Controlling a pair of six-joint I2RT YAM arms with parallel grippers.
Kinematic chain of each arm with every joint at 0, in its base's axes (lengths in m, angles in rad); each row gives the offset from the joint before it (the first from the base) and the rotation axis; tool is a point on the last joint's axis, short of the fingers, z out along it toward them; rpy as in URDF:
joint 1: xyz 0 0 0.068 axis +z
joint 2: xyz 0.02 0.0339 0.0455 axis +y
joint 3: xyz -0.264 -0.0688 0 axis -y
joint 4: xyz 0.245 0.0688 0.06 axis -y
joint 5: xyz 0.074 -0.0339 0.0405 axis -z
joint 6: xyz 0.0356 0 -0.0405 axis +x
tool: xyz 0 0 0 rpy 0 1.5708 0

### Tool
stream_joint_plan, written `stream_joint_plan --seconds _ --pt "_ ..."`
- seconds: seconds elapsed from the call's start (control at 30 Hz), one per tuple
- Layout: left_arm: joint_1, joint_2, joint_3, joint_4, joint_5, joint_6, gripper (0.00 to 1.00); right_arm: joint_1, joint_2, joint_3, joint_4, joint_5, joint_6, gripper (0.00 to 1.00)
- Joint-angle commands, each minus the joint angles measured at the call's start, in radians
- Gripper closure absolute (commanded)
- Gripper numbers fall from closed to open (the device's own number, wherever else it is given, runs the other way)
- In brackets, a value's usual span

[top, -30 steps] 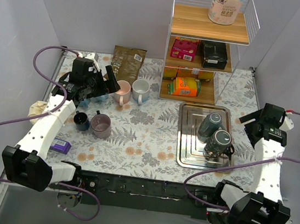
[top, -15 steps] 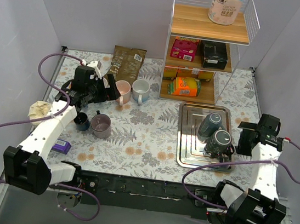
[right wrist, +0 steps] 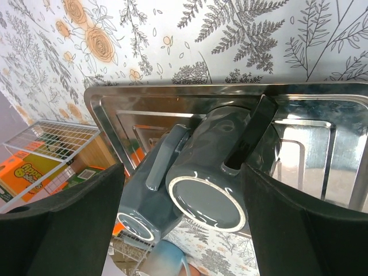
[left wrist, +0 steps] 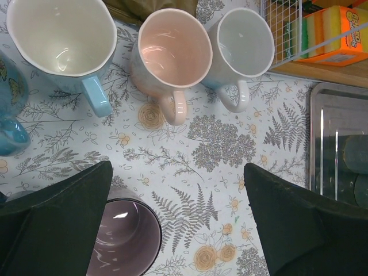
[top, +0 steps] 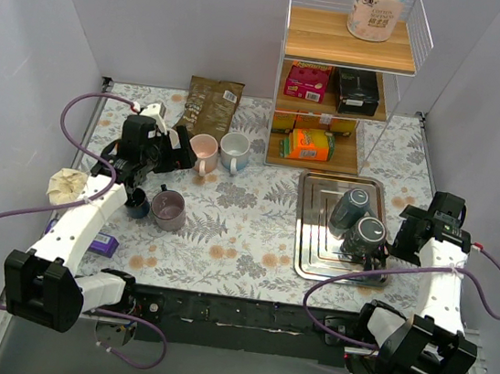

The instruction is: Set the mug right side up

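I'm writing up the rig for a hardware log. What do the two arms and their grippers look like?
Both match: the left arm and right arm have white moulded shells with black joints and black bases. A loose purple cable loops off each. The left gripper and right gripper carry broad, matte black wedge fingers. No markings are legible.

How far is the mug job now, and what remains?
Done: the pink mug, white mug and purple mug on the left stand mouth up. In hand: nothing; the right hand is open, facing the dark mugs on the tray. Left: both dark mugs show their bases, so they seem not yet turned.
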Motion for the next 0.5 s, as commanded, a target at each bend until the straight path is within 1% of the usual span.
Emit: stream_joint_plan --seconds 0.0,0.27,0.33,0.47 --pt "-0.001 -0.009 -0.023 0.032 -0.037 0.014 0.02 -0.004 -0.007 0.031 -0.051 0.058 0.024 0.13" --pt "-0.001 -0.014 -0.042 0.032 -0.05 0.013 0.02 -0.004 0.007 -0.017 -0.033 0.005 -0.02 0.13" --pt "-0.001 -0.018 -0.044 0.034 -0.08 0.011 0.02 -0.004 0.009 -0.026 -0.034 -0.001 -0.02 0.13" --pt "-0.001 -0.023 -0.047 0.035 -0.09 0.011 0.02 -0.004 0.007 -0.06 -0.01 -0.024 -0.022 0.13"
